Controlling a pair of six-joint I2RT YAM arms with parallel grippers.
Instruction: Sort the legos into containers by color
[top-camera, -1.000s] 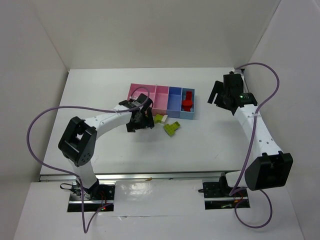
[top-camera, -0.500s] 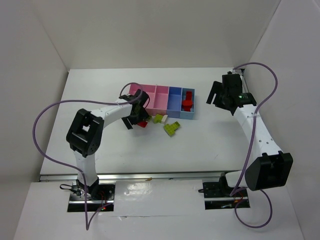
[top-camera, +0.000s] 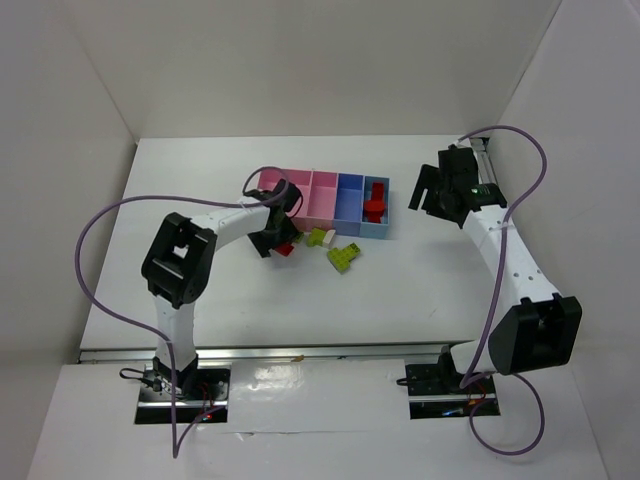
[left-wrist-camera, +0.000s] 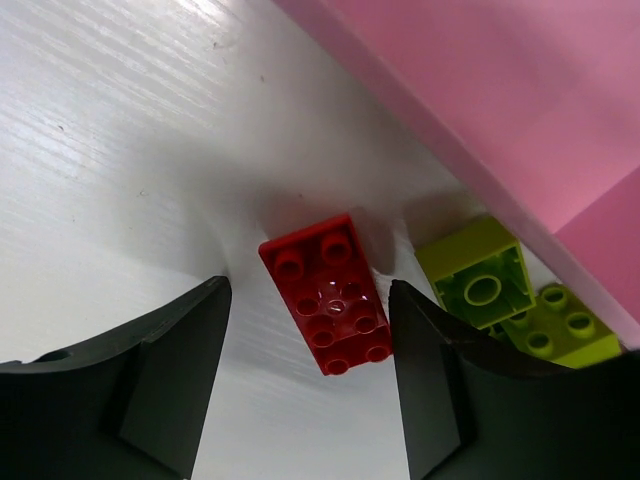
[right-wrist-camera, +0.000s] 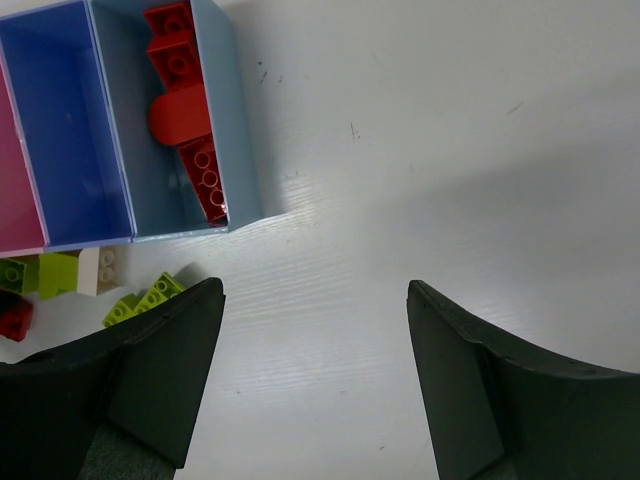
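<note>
— As the top camera sees it, where is the left gripper (top-camera: 278, 241)?
— Over a red brick (top-camera: 287, 248) just in front of the pink bin (top-camera: 322, 207); the right gripper (top-camera: 428, 190) hovers well apart.
— Left wrist?
— Jaws apart, the brick lying between them, a yellow-green brick (left-wrist-camera: 478, 278) beside.
— Right wrist?
— Jaws apart on nothing; red bricks (right-wrist-camera: 180, 95) lie in the end light blue bin (right-wrist-camera: 228, 120).

Red legos (top-camera: 375, 208) lie in the end bin (right-wrist-camera: 222, 120) of the containers (top-camera: 322, 200); yellow-green bricks (top-camera: 345, 257) lie beside.
</note>
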